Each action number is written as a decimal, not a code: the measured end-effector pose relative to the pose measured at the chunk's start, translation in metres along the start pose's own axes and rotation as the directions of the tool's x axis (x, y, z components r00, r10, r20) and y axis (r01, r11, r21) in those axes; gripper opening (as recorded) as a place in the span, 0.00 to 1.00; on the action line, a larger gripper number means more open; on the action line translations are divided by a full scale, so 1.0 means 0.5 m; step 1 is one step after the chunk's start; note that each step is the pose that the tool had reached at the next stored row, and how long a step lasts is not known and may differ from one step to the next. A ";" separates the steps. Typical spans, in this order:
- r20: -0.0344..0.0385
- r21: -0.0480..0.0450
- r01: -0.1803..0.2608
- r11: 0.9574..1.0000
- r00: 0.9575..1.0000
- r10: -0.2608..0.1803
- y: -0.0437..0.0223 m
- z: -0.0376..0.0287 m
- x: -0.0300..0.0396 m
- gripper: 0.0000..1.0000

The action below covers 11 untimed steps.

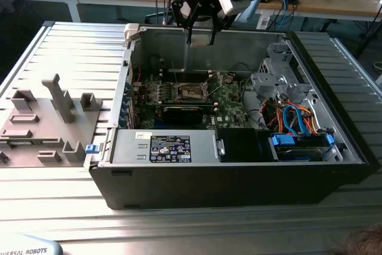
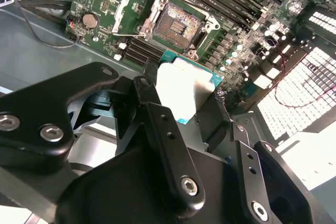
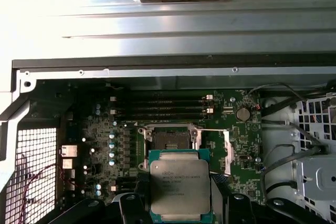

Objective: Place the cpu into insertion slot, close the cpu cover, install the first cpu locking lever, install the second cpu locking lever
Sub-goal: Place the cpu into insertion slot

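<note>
Gripper: the gripper hangs above the open computer case. Its black fingers are drawn in narrow on the cpu, one on each of two opposite edges.
Room beneath: there is open air between the held cpu and the green board below the gripper. Nothing but the fingers touches the chip.
Insertion slot: the insertion slot lies below the gripper, just past the cpu's leading edge in the first wrist view. It is uncovered, with a dark contact field inside a thin silvery border.
Cpu cover: the cpu cover is swung off the slot and sits right beside it, off to one side of the gripper's path down. Green board shows through its cut-out. I cannot tell whether it lies flat or stands tilted.
Edge behind: in the exterior view the rim of the case's far wall runs close by the gripper.
Beyond the slot: the long memory slots run farther from the gripper than the slot does.
Sides: the drive cage and the cables sit lower than the gripper, well apart from it on the exterior view's right. A grey fixture tray lies outside the case, well apart on the exterior view's left.
Cpu look: it is a flat square with a silvery-grey metal lid carrying faint print, and a teal-green rim shows around the lid. It is held with the lid facing up, and in the second wrist view the lid glares bright.
</note>
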<state>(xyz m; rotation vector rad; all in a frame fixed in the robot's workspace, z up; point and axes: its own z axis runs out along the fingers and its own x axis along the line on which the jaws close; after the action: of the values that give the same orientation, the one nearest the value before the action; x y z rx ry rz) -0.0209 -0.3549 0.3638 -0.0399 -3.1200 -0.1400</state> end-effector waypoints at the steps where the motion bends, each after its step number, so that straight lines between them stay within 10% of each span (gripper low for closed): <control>1: 0.000 0.000 0.000 1.000 1.000 0.000 0.000 0.000 0.000 0.54; 11: 0.000 0.000 0.000 1.000 1.000 0.000 0.000 0.006 0.000 0.54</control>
<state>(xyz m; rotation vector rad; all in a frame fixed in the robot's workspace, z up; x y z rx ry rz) -0.0210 -0.3549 0.3610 -0.0400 -3.1200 -0.1399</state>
